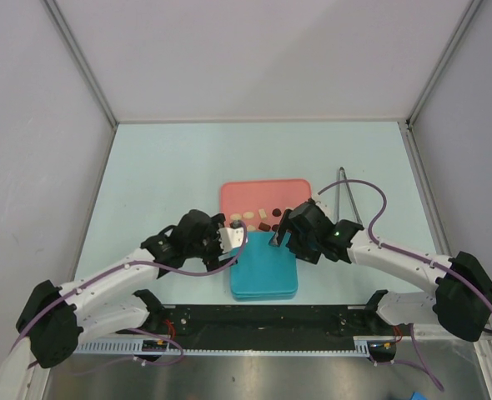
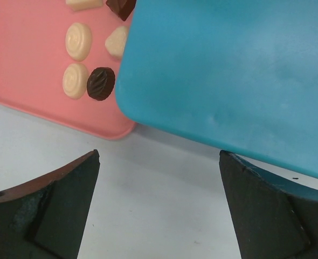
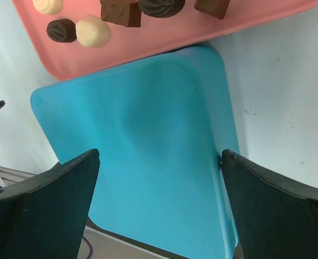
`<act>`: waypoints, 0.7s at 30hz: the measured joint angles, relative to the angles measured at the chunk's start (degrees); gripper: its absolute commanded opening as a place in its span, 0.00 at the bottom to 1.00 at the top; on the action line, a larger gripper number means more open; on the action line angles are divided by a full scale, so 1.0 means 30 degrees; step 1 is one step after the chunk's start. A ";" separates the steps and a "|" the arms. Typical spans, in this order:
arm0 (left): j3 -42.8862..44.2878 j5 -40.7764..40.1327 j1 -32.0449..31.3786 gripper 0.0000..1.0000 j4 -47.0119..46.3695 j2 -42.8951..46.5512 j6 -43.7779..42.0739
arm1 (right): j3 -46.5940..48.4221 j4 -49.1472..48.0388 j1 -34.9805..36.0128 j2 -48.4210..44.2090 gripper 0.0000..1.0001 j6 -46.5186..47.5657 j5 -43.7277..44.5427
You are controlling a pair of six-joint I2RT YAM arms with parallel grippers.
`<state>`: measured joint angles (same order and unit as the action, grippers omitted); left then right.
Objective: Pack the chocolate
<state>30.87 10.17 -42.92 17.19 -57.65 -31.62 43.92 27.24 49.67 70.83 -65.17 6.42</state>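
The chocolate [image 1: 261,223], small dark, brown and cream pieces, lies along the near edge of a pink tray [image 1: 258,196]. The left wrist view shows a cream round piece [image 2: 78,40] and a dark oval piece [image 2: 101,83]. The right wrist view shows a cream piece [image 3: 93,31] and a brown square piece [image 3: 121,12]. A teal box [image 1: 263,271] with a smooth closed top lies just in front of the tray. My left gripper [image 1: 233,237] [image 2: 159,156] is open over bare table beside the box's left edge. My right gripper [image 1: 281,236] [image 3: 160,154] is open above the teal box [image 3: 148,140], holding nothing.
Metal tongs [image 1: 346,193] lie to the right of the pink tray. The table [image 1: 163,175] is pale blue, walled on the left, right and far sides. A black rail [image 1: 263,321] with cables runs along the near edge.
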 measured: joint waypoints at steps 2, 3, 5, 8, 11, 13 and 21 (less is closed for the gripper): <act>-0.0007 -0.0015 -0.0015 0.96 0.0007 0.0007 0.0051 | 0.0000 -0.0022 0.0007 0.0000 1.00 0.0000 0.0007; -0.0007 -0.0058 -0.0022 0.96 0.0022 0.0007 0.0058 | 0.0000 -0.0022 0.0015 0.0000 1.00 0.0000 0.0007; -0.0007 -0.0211 -0.0029 0.95 0.0036 0.0015 0.0051 | 0.0000 -0.0015 0.0029 -0.0015 1.00 0.0007 0.0029; -0.0007 -0.0750 -0.0029 0.94 0.0532 0.0459 0.0029 | 0.0000 0.0124 0.0022 -0.0262 1.00 0.0066 0.0095; 0.0015 -0.1268 0.0000 0.92 0.1333 0.1421 -0.0124 | 0.0000 0.0444 -0.0146 -0.0969 1.00 0.0197 0.0219; 0.0240 -0.1450 0.0117 0.90 0.2106 0.1967 -0.0153 | 0.0000 0.0576 -0.0270 -0.1348 1.00 0.0270 0.0255; 0.2892 -0.0823 0.0189 0.90 0.4248 0.2455 0.0087 | -0.0291 0.0634 -0.0510 -0.1545 1.00 0.0452 0.0306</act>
<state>39.55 7.70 -42.35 29.93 -50.28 -31.35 43.05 29.15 48.14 66.19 -63.81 7.33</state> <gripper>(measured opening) 0.898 0.995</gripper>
